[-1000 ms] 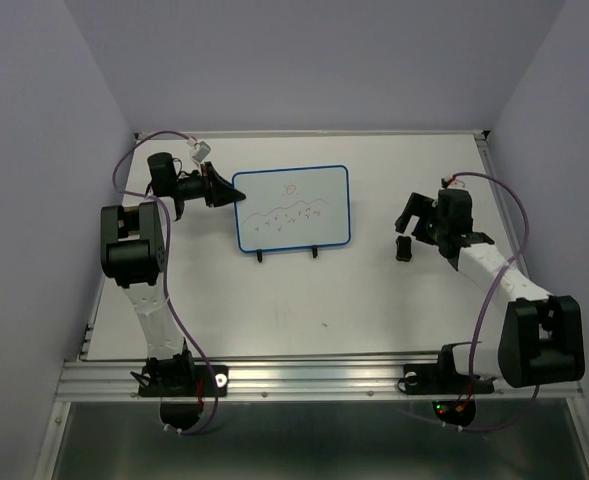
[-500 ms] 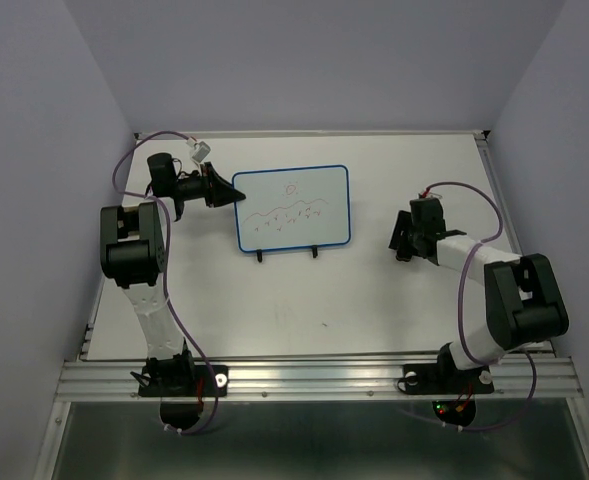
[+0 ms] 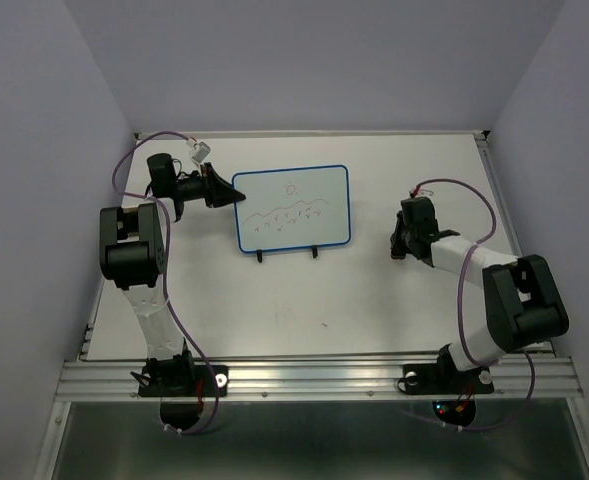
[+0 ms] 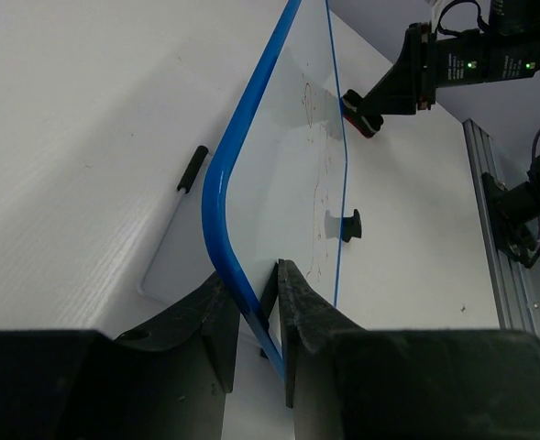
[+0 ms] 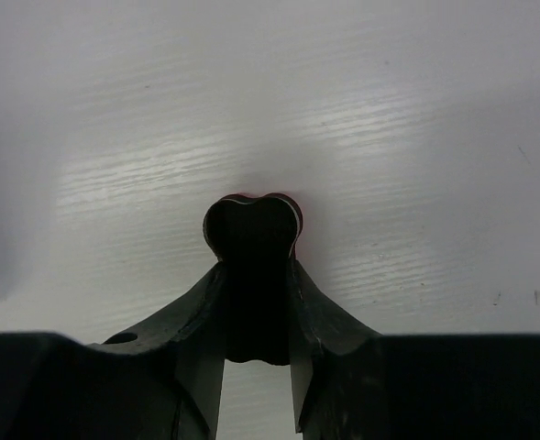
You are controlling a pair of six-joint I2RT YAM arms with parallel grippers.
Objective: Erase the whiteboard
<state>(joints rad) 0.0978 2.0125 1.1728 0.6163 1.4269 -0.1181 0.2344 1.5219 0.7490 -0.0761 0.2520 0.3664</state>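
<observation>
The whiteboard stands tilted on its two black feet at the table's middle, with red scribbles across its face. My left gripper is shut on the board's left blue rim; in the left wrist view the rim runs between the fingertips. My right gripper is down on the table to the board's right. Its jaws are shut on a small black eraser block with a red underside, which rests on the table. The left wrist view also catches that eraser beyond the board.
An aluminium rail runs along the table's near edge, and another rail along its right side. Purple walls close in the left, back and right. Purple cables loop off both arms. One board foot stands toward the near side.
My right gripper has come down over the eraser and closed from wide open onto it, the arm folding low. The left gripper and the board have not moved.
</observation>
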